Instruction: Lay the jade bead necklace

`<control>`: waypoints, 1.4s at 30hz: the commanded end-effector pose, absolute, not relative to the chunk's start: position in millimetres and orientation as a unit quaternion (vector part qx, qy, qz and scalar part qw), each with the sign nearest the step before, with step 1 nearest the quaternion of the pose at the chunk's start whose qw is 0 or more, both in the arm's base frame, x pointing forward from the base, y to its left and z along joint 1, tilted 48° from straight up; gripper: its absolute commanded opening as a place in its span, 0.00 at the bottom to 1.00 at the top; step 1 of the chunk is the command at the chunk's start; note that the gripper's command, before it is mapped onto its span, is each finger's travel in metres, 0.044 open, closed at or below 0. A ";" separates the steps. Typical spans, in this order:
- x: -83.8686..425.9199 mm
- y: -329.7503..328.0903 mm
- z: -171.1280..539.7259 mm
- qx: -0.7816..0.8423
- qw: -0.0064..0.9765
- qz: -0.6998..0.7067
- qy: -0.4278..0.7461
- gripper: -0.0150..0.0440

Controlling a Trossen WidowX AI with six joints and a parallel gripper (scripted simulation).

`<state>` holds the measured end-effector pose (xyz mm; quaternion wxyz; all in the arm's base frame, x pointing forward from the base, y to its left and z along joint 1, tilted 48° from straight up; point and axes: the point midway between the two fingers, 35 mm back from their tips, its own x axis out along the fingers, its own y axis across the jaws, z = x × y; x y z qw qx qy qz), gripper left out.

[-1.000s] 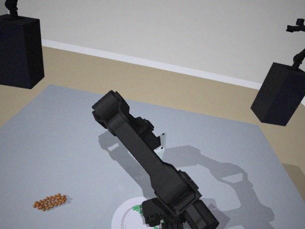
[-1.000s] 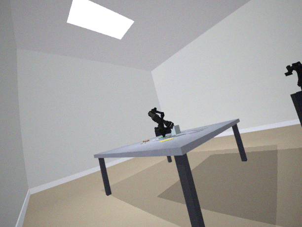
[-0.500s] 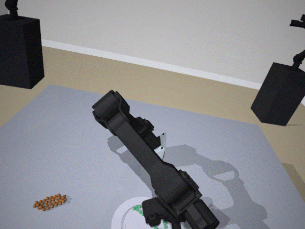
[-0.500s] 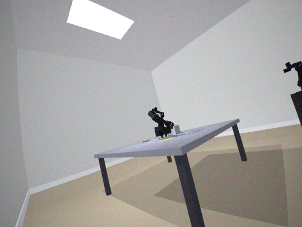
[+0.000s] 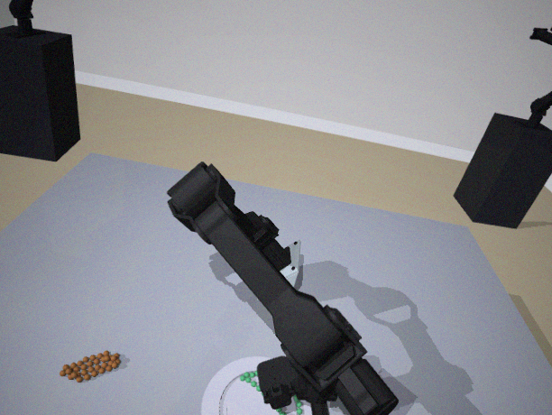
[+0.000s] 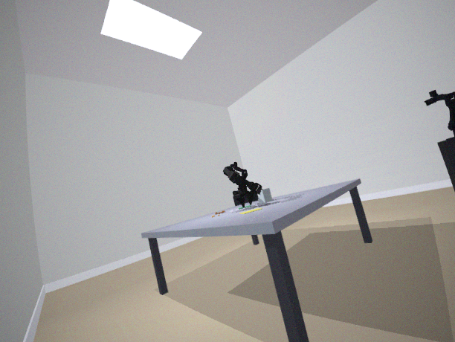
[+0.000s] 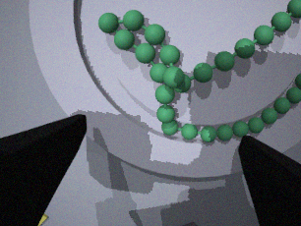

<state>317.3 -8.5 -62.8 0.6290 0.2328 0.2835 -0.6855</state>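
Observation:
The round bead board (image 5: 212, 383) (image 7: 49, 49) is pale, with a circular groove. The jade bead necklace (image 5: 253, 383) (image 7: 224, 61) lies on it, green and bunched. In the wrist view its left part is doubled into a narrow loop pointing up-left across the inner disc. One strand runs up-right over the disc; a lower strand curves along the groove's inner edge, and I cannot tell how deep it sits. My gripper (image 6: 247, 206) (image 7: 163, 133) is open and empty, its fingertips wide apart low over the board's rim, the right one close below the lower strand. The arm hides part of the necklace in the top view.
A bunch of orange beads (image 5: 90, 365) (image 6: 219, 213) lies left of the board. A yellow strip (image 6: 250, 211) (image 7: 43, 219) lies beside the board. A pale upright bracket (image 5: 295, 253) (image 6: 267, 195) stands behind the arm. Dark pedestals with other arms stand beyond the table.

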 end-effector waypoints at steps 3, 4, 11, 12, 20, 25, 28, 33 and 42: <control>317.6 -7.4 -62.2 0.235 0.629 -0.685 0.283 1.00; 317.6 -7.4 -62.2 0.235 0.629 -0.685 0.283 1.00; 317.6 -7.4 -62.2 0.235 0.629 -0.685 0.283 1.00; 317.6 -7.4 -62.2 0.235 0.629 -0.685 0.283 1.00; 321.4 6.8 -37.2 0.160 0.652 -0.647 0.362 0.73; 321.7 8.8 -33.5 0.148 0.654 -0.641 0.373 0.51; 321.4 5.9 -36.2 0.148 0.654 -0.641 0.373 0.46; 322.1 4.3 -38.6 0.152 0.655 -0.641 0.371 0.46; 321.0 -4.4 -46.4 0.151 0.655 -0.641 0.372 0.46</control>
